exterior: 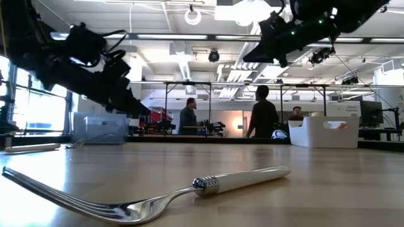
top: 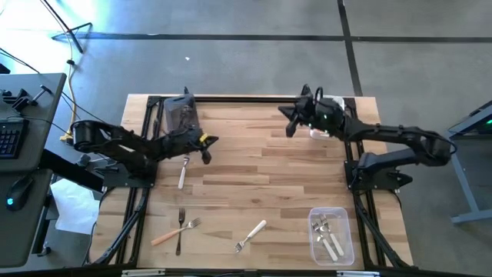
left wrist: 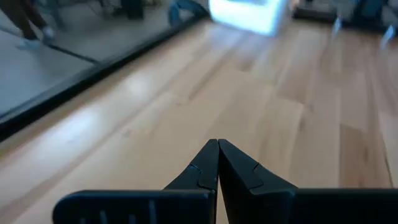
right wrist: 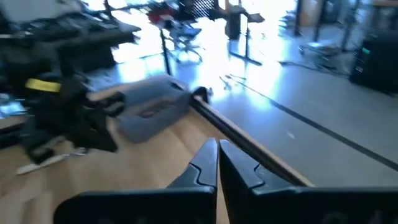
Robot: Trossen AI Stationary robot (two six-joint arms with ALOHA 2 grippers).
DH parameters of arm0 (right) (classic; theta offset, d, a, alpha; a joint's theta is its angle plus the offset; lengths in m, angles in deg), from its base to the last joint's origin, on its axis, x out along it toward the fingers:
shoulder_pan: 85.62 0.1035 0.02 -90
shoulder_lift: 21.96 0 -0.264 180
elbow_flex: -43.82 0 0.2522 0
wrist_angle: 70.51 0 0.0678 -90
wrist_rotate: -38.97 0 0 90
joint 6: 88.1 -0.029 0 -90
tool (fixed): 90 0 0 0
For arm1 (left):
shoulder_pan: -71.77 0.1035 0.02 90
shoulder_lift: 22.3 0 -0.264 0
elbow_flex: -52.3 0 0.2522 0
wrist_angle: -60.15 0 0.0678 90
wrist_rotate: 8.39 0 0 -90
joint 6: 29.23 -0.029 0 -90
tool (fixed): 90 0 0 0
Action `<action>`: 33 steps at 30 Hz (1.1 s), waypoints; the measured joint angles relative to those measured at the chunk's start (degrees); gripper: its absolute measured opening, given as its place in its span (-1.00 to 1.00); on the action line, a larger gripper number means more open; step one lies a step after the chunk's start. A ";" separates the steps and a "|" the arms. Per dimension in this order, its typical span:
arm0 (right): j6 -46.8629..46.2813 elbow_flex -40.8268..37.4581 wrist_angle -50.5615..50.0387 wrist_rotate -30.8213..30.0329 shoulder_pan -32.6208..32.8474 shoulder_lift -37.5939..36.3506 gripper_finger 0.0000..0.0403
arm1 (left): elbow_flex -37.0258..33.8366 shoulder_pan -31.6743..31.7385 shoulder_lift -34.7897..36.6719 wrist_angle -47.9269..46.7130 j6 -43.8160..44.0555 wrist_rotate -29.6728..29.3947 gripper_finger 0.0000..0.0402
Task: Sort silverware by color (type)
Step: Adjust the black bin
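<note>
We're between picks here, with both tools empty. The left tool (top: 206, 148) hangs over the middle-left of the desk (top: 300, 185), its fingers pressed together on nothing, and a white-handled fork (top: 183, 172) lies just beside it on the wood. The right tool (top: 290, 123) is up near the far edge, fingers also pressed tight with nothing between them.

The sorting looks partly done. The clear bin (top: 332, 237) at the near right corner already holds a few white-handled forks. A grey bin (top: 179, 113) sits at the far left; we can't tell what's inside it. Loose on the near side we have an orange-handled fork (top: 175, 231) crossing a dark-handled fork (top: 180, 229), and another white-handled fork (top: 250, 235) well apart from them.

We judge the next step is a fresh pick, most likely the white one by the left tool. That calls for spreading the fingers, dropping onto the thin handle, and pinching it flat off the wood.
</note>
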State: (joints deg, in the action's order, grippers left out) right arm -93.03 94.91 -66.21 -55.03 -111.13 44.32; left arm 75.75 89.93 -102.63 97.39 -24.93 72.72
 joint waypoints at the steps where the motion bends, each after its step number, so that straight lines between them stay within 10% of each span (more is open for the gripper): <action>1: -0.04 -1.65 2.80 0.57 0.70 0.00 -1.00 | 1.80 -0.69 0.28 -4.00 -0.31 0.04 -1.00; 14: 6.50 -11.49 23.52 1.14 4.67 0.13 -1.00 | 28.43 -9.70 2.76 -62.72 -0.14 -1.16 -1.00; 22: 8.00 -11.49 23.36 3.62 4.67 -0.39 -1.00 | 34.04 -10.36 3.22 -98.06 25.73 -11.66 -1.00; 33: 9.49 -11.49 23.34 4.50 4.67 -0.39 -1.00 | 26.29 6.85 2.30 -99.05 33.84 -23.36 -1.00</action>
State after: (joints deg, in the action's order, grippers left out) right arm -83.54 83.42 -42.87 -50.53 -106.46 43.92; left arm 102.03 96.78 -100.32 -1.67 8.92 49.36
